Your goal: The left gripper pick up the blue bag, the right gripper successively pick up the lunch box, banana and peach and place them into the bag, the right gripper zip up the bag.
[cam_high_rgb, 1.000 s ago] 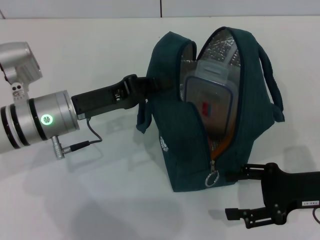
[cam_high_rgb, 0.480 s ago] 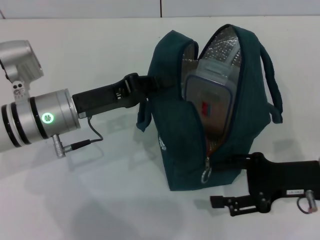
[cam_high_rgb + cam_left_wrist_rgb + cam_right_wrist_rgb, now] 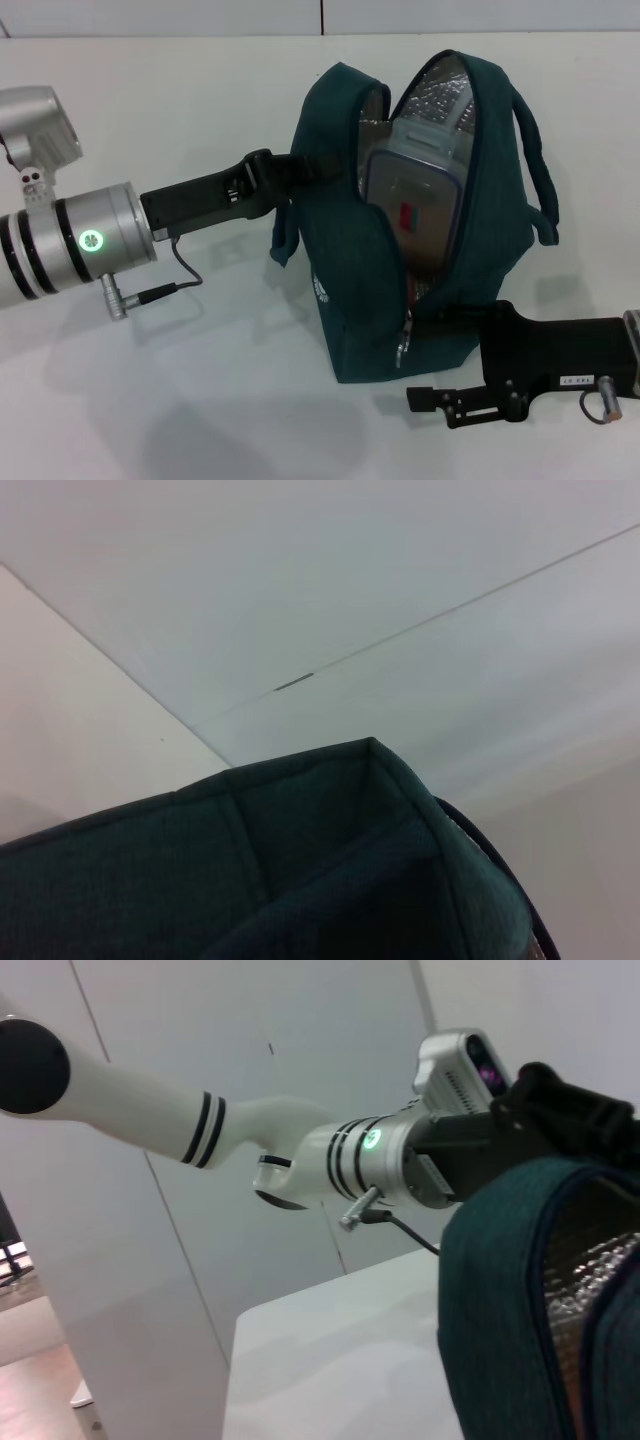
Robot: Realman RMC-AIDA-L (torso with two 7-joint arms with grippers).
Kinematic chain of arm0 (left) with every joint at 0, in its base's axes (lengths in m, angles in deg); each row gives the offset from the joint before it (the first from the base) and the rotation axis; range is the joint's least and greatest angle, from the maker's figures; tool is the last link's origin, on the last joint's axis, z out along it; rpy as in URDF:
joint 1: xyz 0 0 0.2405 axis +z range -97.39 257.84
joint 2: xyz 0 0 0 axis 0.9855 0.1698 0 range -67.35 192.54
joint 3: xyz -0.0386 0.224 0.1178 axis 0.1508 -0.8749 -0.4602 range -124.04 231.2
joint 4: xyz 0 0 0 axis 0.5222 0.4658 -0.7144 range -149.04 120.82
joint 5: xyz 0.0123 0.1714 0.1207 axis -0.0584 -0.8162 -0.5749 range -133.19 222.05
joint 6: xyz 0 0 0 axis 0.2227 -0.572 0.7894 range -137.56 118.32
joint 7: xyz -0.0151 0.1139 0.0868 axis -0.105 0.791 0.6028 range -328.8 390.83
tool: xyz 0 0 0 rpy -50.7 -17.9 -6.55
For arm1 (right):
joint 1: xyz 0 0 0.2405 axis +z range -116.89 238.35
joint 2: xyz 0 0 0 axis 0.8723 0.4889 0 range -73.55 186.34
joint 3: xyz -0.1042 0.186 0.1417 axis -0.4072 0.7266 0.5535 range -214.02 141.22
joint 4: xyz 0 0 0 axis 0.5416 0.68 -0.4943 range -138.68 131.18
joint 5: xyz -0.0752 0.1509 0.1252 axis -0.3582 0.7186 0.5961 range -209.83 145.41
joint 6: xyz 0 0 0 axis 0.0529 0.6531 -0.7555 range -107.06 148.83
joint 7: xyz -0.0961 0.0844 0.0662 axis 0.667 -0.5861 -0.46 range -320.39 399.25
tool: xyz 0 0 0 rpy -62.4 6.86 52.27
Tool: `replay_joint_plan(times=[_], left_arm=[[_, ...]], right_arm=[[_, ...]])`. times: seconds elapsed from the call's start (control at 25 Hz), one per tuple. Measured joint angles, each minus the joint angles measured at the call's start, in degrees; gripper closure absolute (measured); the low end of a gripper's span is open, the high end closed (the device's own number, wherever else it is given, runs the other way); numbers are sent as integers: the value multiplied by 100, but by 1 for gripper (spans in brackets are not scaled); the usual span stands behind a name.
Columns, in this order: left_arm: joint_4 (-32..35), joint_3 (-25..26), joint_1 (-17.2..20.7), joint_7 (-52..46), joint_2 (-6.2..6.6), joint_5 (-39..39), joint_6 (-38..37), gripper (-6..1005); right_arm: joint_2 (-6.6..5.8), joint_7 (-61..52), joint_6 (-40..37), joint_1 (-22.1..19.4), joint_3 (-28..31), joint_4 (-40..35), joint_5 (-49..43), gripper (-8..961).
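The blue bag [image 3: 350,270] stands upright on the white table, its zip open from the top down to the ring pull [image 3: 403,346]. The lunch box [image 3: 415,205] stands on edge inside against the foil lining. A thin orange sliver shows under the box; the banana and peach are otherwise hidden. My left gripper [image 3: 290,172] is shut on the bag's left handle strap. My right gripper [image 3: 428,356] is open at the bag's lower front corner, one finger against the fabric just right of the pull and the other lower down over the table. Both wrist views show the bag's fabric [image 3: 300,860] [image 3: 520,1290].
The white table [image 3: 200,400] extends around the bag, with a wall seam behind. The bag's right handle [image 3: 535,170] loops out at the far side. In the right wrist view the left arm [image 3: 330,1150] reaches across to the bag's top.
My right gripper has slid left along the table to the bag's lower front corner by the zip pull. The bag's base has shifted slightly left. The left gripper holds as before.
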Motion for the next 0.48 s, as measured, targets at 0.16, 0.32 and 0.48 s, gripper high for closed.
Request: replay_joint_plan(times=[0.16,0.32,0.48], left_arm=[[0,0,21,5,3,5,-7,966],[0,0,25,6,6,5,-18,966],[2,2,50,6,11,5,-21,966]], right_arm=[[-25,-33,44,-66,17,-3,0,137],[-29,-103,80,-95,-17,-3,-14,138],[-37,-142,146,-157,9,-3,-4,139]])
